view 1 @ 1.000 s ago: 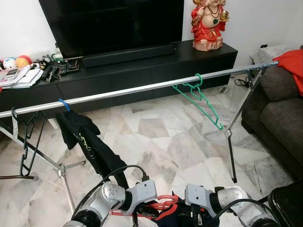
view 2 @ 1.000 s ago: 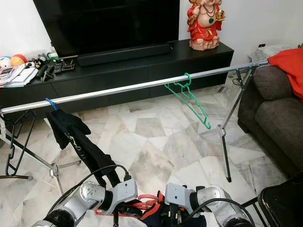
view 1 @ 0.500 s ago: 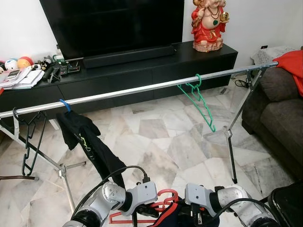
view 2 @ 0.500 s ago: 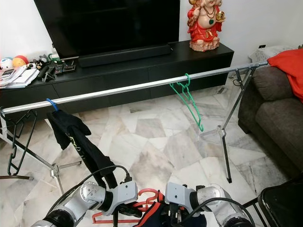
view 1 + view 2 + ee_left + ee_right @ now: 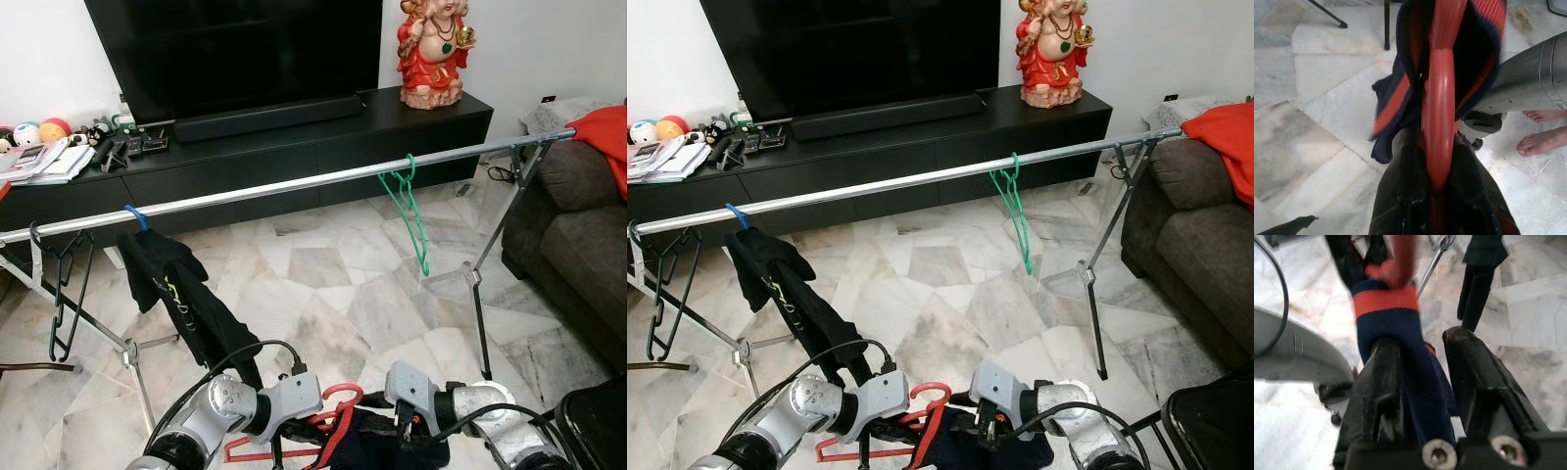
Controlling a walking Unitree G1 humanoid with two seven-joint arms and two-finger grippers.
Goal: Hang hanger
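Hanger: red plastic clothes hanger [image 5: 328, 416] riding low before the robot, well below the long silver metal clothes rail [image 5: 294, 182]; looking light and stiff, hook smooth and likely slippery.
Garment: navy knit cloth with red stripes [image 5: 1400, 328] draping soft and limp over it, likely sliding off if tilted.
Left gripper [image 5: 1437, 161]: clamping both black fingers around the hanger's red bar.
Right gripper [image 5: 1422, 377]: fingers open at the navy cloth.
Hold: keeping to the stiff bar near the hook, not the cloth.
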